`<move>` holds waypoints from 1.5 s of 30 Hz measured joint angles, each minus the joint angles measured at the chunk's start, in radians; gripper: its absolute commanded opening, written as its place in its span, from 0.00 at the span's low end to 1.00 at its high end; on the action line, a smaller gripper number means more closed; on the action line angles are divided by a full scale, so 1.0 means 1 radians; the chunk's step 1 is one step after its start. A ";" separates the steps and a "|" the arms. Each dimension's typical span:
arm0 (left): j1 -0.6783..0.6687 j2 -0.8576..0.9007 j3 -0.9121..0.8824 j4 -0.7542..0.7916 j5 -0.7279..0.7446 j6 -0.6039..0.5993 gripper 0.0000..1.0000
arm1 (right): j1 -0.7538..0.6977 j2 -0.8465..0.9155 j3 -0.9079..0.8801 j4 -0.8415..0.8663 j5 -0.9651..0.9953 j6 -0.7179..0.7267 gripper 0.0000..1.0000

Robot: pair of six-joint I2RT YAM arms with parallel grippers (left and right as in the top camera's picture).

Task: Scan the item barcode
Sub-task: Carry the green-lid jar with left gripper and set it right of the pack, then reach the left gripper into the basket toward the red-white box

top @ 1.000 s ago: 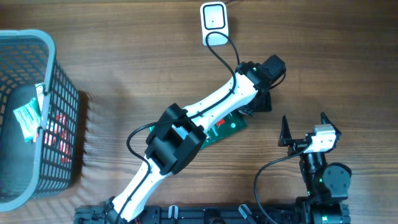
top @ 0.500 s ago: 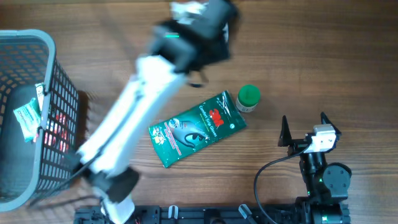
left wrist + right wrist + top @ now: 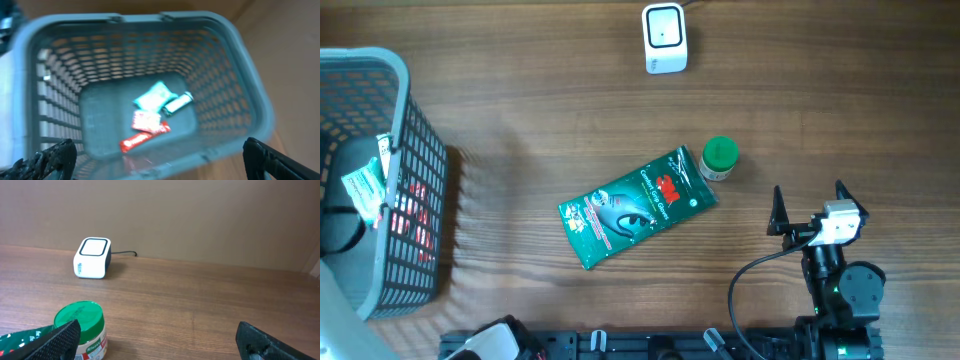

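l gripper [image 3: 160,159] hangs over the basket [image 3: 250,100] at the table's left, jaws wide apart, nothing in them. r gripper [image 3: 809,197] sits near right, jaws apart too, empty. item to scan is prob one of the small packs on the basket floor: teal pack [image 3: 154,96], red wrappers [image 3: 145,136], all bunched close. risks: jaws this wide pinch two packs at once or clip the basket wall going down; flat wrappers slip out. barcode may end up facing away from the scanner [image 3: 665,38], far centre. green pouch [image 3: 638,207] & jar [image 3: 719,158] lie mid-table, so a low carry could knock them.
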 measured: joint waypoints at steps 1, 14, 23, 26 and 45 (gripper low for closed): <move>0.039 -0.001 -0.039 0.005 0.000 0.006 1.00 | 0.000 0.000 0.000 0.000 0.000 0.000 1.00; 0.286 0.045 -0.671 0.469 0.292 0.311 1.00 | 0.000 0.000 0.000 0.000 0.000 0.000 1.00; 0.415 0.220 -0.671 0.452 0.476 0.367 1.00 | 0.000 0.000 0.000 0.000 0.000 0.000 1.00; 0.410 0.308 -0.672 0.493 0.484 0.464 1.00 | 0.000 0.000 0.000 0.000 0.000 0.000 1.00; 0.390 0.564 -0.672 0.515 0.566 0.557 1.00 | 0.000 0.000 0.000 0.000 0.000 0.000 1.00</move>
